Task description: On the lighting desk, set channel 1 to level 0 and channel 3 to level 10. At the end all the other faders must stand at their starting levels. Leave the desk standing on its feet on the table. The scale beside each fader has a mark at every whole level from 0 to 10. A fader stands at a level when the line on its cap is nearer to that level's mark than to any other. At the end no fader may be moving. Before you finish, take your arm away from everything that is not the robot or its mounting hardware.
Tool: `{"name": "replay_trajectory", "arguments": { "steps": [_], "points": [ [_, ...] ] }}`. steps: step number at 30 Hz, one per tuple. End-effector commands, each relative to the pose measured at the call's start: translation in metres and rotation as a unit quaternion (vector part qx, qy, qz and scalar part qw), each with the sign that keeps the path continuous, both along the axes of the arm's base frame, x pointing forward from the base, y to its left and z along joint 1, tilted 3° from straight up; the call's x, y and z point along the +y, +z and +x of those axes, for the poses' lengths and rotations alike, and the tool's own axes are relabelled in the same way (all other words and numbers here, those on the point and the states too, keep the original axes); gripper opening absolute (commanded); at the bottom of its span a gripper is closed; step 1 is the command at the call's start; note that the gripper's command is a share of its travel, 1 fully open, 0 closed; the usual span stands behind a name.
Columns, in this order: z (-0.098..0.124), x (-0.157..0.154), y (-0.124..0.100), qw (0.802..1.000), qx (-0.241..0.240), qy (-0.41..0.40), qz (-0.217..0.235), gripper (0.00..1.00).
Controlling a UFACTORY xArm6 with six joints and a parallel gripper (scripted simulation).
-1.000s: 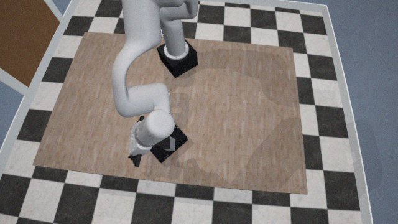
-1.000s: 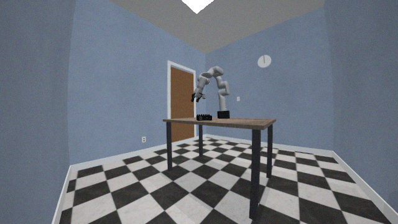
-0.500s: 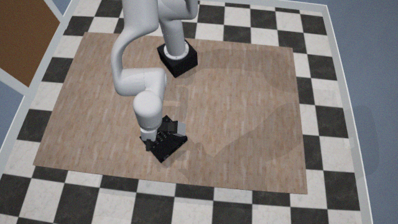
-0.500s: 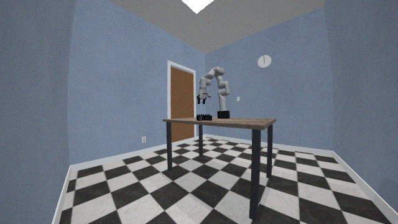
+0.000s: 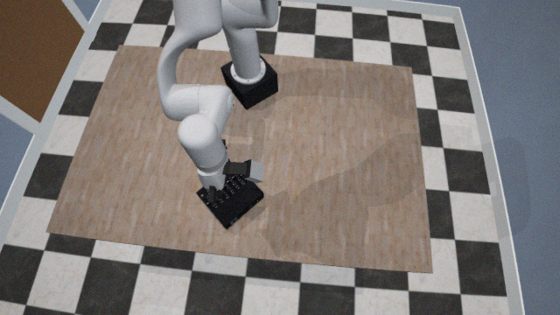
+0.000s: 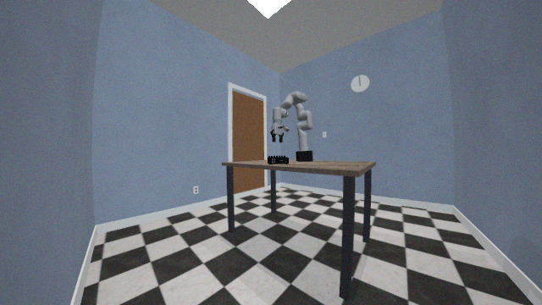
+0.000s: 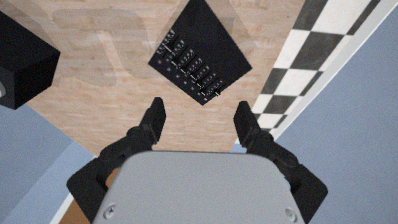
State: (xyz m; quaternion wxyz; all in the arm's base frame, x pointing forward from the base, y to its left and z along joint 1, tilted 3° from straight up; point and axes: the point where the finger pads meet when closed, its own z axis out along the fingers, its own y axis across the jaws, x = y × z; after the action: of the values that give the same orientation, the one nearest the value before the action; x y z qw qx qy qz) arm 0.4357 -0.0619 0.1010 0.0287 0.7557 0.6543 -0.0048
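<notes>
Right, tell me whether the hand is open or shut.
Open. In the wrist view the hand has its two fingers spread wide, nothing between them, well above the lighting desk.

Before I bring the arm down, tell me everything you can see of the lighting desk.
The lighting desk is a flat, square, matte black box lying level on the wooden table, turned at an angle to the table's edges, near the edge far from the arm's base. A row of small dark faders with pale scale marks runs along one side; the other half is plain. The fader levels are too small to read. Nothing touches it but the table: the open gripper hangs above it, holding nothing.
</notes>
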Motion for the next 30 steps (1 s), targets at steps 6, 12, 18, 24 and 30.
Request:
{"name": "replay_trajectory", "arguments": {
  "steps": [6, 12, 18, 24, 30],
  "points": [
    [0.001, 0.000, 0.001, 1.000, -0.003, 0.000, 0.002, 1.00],
    [-0.002, -0.001, -0.003, 1.000, -0.008, -0.023, 0.015, 1.00],
    [-0.031, -0.031, -0.035, 0.978, -0.046, -0.186, 0.079, 1.00],
    [-0.059, -0.062, -0.052, 0.939, -0.070, -0.319, 0.103, 1.00],
    [-0.061, -0.064, -0.054, 0.918, -0.086, -0.370, 0.117, 1.00]
  ]
}}
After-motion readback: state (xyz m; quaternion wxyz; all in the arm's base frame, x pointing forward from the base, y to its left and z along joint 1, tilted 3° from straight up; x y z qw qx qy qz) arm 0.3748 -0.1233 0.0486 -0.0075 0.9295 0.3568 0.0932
